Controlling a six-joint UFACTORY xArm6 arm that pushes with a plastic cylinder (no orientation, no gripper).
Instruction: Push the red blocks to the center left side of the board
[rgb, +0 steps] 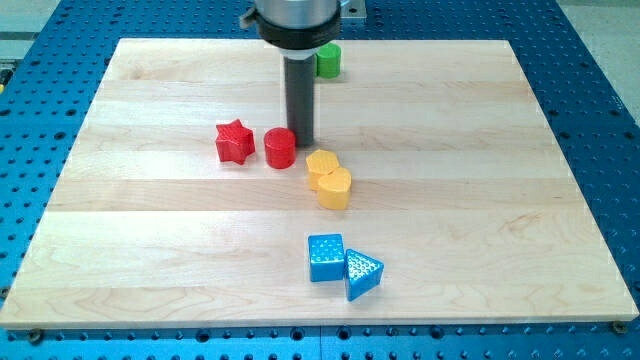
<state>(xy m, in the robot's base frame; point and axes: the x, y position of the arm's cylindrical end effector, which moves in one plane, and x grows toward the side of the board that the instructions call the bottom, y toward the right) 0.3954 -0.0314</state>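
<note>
Behind my rod, the green block is half hidden; my tip touches the red cylinder, no jaws.

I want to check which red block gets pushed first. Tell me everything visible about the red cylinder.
The red cylinder is a short, glossy, plastic-looking round block standing upright on the wooden board, slightly above centre. The red star sits just to its left with a narrow gap. My tip stands at its right edge, apparently touching. The yellow blocks lie lower right, apart from it.
</note>
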